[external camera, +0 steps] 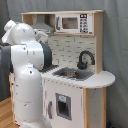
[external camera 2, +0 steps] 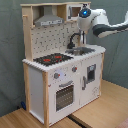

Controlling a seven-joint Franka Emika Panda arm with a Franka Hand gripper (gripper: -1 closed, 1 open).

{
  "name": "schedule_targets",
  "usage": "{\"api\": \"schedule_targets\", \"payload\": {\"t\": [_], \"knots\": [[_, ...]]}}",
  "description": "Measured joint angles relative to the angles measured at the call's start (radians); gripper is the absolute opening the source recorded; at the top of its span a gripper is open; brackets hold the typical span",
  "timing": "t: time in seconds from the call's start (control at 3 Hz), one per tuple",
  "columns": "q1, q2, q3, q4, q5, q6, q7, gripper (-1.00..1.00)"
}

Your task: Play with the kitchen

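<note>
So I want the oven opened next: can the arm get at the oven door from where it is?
Probably yes. The oven door faces open floor with nothing before it, though the arm is high in front of the kitchen and must come down.

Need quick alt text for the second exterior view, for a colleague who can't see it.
A white and light-wood toy kitchen stands on a wooden floor, its black-red stovetop beside the sink and black faucet. A white robot arm reaches in from the second exterior view's upper right.

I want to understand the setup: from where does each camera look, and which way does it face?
First exterior view: sink end of the white and light-wood toy kitchen; the white robot arm fills its left.
Second exterior view: stove end, facing the black-red stovetop; arm enters top right.
Both show the black faucet.
</note>
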Motion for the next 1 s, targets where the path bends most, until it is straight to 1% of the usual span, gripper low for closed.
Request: {"api": "schedule_targets", "payload": {"t": [0.33,0.67,1.0], "knots": [[0.000,0.042,-0.054,-0.009,0.051,0.040,0.036,1.00],[0.000,0.067,-0.115,-0.038,0.108,0.082,0.063,1.00],[0.000,0.093,-0.161,-0.097,0.147,0.119,0.106,1.00]]}}
